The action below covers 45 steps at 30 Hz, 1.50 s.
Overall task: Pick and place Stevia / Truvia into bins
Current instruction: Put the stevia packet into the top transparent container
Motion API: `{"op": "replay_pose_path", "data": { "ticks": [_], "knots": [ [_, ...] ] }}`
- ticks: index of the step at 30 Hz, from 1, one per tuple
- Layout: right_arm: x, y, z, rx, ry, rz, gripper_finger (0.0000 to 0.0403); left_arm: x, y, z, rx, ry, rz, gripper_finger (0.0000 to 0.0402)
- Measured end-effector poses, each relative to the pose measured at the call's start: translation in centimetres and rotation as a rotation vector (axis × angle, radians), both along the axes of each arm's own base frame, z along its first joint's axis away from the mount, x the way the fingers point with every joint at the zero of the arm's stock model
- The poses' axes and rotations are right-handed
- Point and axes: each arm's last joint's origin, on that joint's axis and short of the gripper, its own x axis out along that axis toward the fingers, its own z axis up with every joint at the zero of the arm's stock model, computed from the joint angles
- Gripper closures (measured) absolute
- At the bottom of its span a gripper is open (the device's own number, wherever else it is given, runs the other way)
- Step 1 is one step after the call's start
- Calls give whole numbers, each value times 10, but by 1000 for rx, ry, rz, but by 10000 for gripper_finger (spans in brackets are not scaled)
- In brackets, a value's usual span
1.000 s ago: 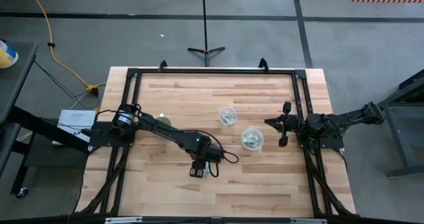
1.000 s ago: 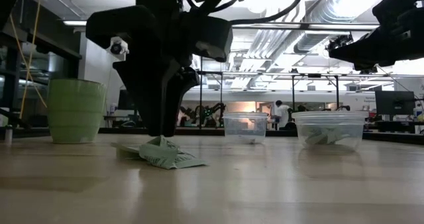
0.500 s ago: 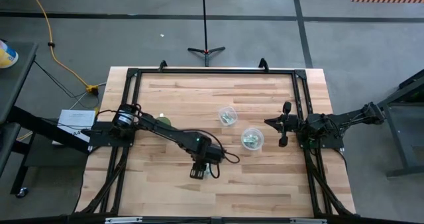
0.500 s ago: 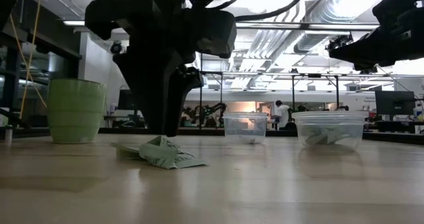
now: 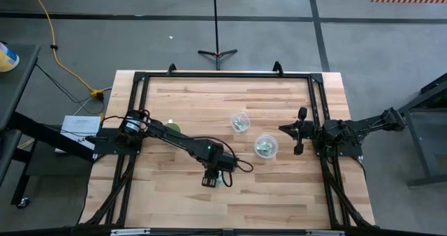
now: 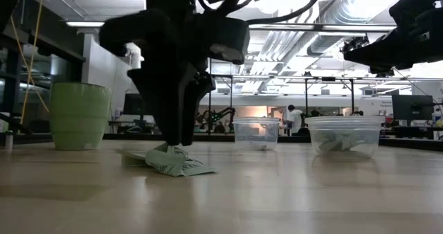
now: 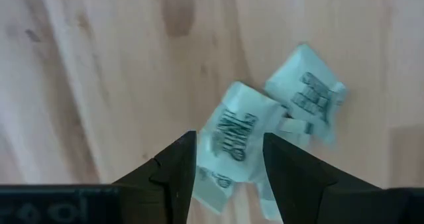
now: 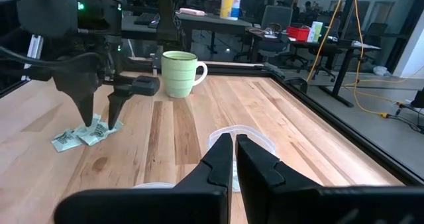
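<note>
Pale green and white crinkled paper sweetener packets (image 7: 233,134) lie in a small loose pile on the near middle of the light wooden surface (image 5: 188,103), with the left gripper (image 7: 228,168) lowered over them, its jaws parted on either side of one packet and not closed on it. Two small clear plastic cups (image 5: 241,121) (image 5: 266,146) with whitish rims stand to the right of the pile, each with packets inside, and a solid green mug (image 8: 179,73) stands further left. The right gripper (image 8: 234,159) waits raised at the right edge of the surface, jaws closed and empty.
</note>
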Motion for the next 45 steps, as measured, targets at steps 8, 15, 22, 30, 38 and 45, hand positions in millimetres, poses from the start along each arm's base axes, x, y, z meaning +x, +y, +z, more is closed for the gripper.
{"op": "replay_pose_path", "data": {
  "ticks": [8,15,22,30,38,45],
  "knots": [
    [0,0,0,0,0,0,391,-1,0,-7,-4,34,-4,192],
    [0,0,0,0,0,4,391,1,0,-7,-7,23,-12,192],
    [0,0,0,0,0,4,391,-1,0,-7,-1,44,1,192],
    [0,0,0,0,0,3,391,-5,1,-7,-1,81,73,192],
    [0,0,0,0,0,3,391,-5,1,-7,-30,95,235,192],
    [0,0,0,0,0,3,391,-5,1,-7,-38,98,256,193]
  ]
}}
